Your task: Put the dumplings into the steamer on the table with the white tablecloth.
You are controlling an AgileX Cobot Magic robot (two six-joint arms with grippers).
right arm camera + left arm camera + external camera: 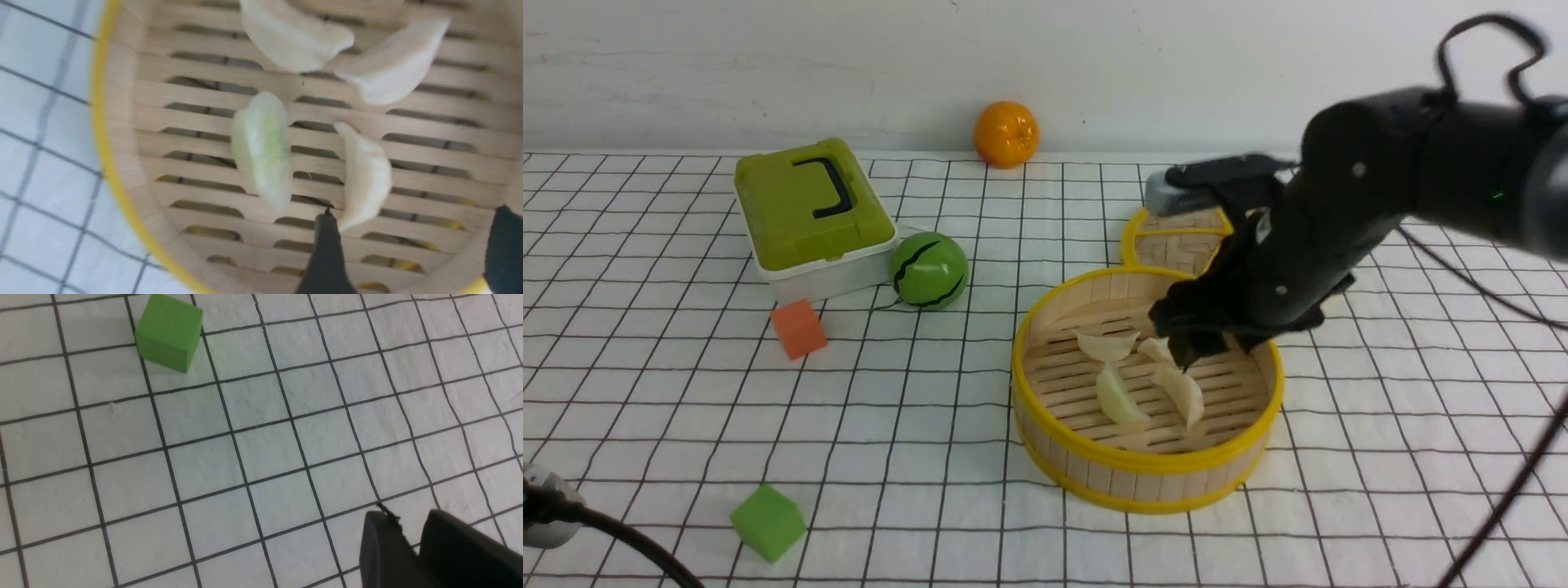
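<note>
The steamer [1143, 465], a round bamboo basket with yellow rims, stands on the white tablecloth [931, 408] right of centre. Several cream dumplings [1117, 396] lie on its slatted floor [196, 122]. My right gripper [1188, 343] hangs above the basket's back right part, higher than its rim. In the right wrist view the right gripper [414, 228] is open with only bare slats between its fingers. One dumpling [363, 175] appears right by a fingertip [327, 245] in that view. My left gripper [410, 522] hovers over bare cloth at the near left, narrowly open and holding nothing.
The steamer's flat lid [1176, 241] lies behind it. A green lunch box [809, 212], a green striped ball [929, 270] and an orange cube [799, 328] sit at the left. An orange [1006, 133] rests by the wall. A green cube [768, 521] [169, 332] lies near left.
</note>
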